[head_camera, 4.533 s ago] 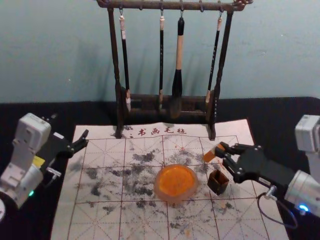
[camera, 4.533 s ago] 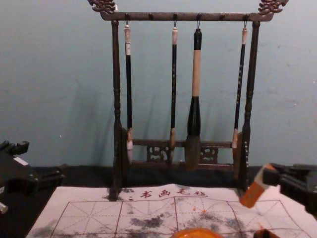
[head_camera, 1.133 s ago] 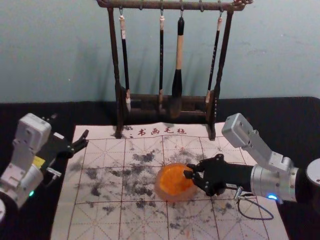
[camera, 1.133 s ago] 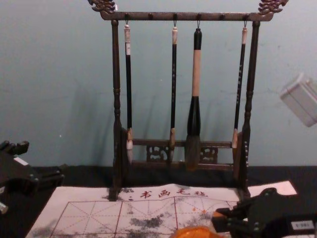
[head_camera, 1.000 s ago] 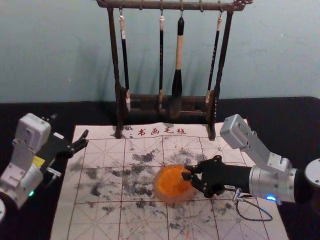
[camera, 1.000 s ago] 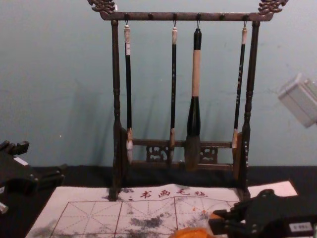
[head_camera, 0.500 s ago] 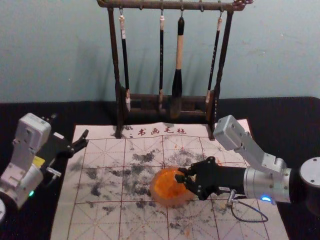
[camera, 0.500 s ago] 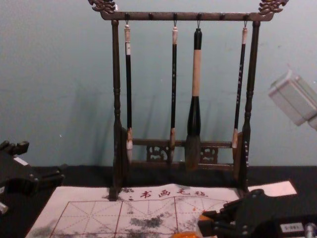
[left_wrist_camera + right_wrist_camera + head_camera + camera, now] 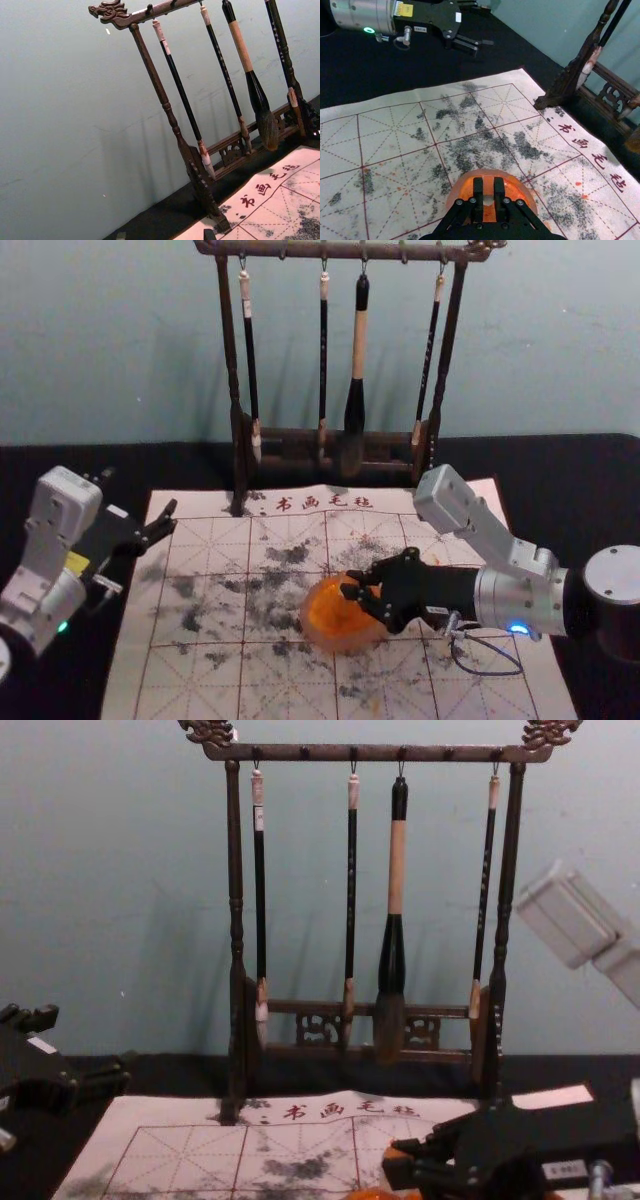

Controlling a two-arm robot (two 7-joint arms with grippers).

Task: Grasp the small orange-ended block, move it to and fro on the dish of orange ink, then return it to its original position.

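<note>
The brush rack point(image 9: 232, 370), largest, stands at the far side; the left wrist view gives the carved animal head of its beam, which the head view cuts off. Before it lies the grid mat point(image 9: 205, 680). The left gripper point(image 9: 140, 494) is parked at the left, its fingers apart. The right gripper point(image 9: 352, 584) comes from the right, over the right part of the dish point(image 9: 345, 642). This dish is partly hidden by the gripper in the right wrist view, and cropped by the chest view's lower border. The small block point(image 9: 488, 187) is mostly covered by the black fingers point(image 9: 478, 192); these are clamped on it, one on each side. It is above the dish; whether it touches the ink, I cannot tell.
</note>
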